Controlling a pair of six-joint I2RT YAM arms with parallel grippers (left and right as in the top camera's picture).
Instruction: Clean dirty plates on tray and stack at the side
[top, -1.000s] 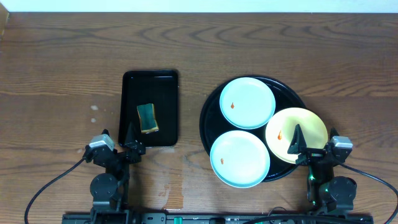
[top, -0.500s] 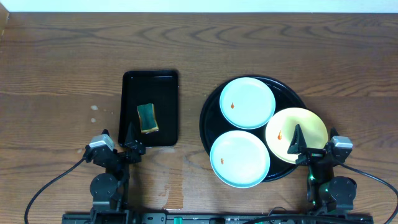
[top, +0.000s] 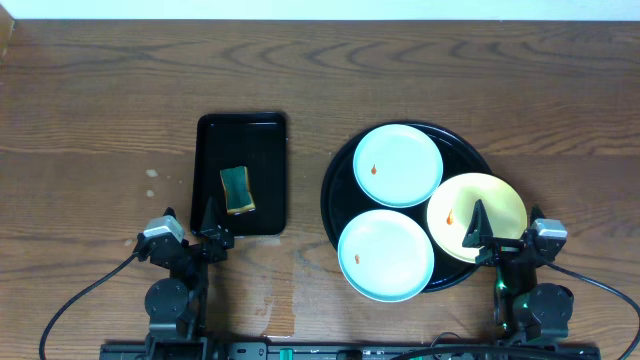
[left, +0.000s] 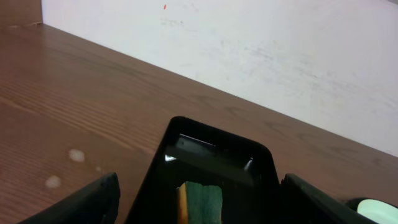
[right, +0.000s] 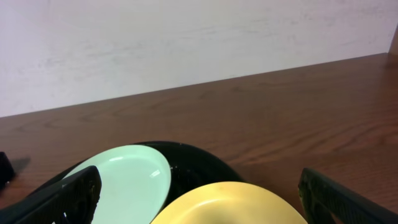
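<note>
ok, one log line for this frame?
left gripper open, empty | right gripper open, empty | three plates on tray, spotted, none stacked | sponge in rectangular tray, untouched

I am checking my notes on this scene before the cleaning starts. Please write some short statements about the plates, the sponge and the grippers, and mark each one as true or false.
1. The yellow plate and both mint plates lie on the round black tray. True; the yellow one overhangs the rim a little.
2. The sponge lies on the yellow plate. False: it lies in the rectangular black tray, apart from the plates.
3. The left gripper and the right gripper are both open and hold nothing. True.
4. The yellow plate has no stain. False: an orange-red spot shows on it.
</note>
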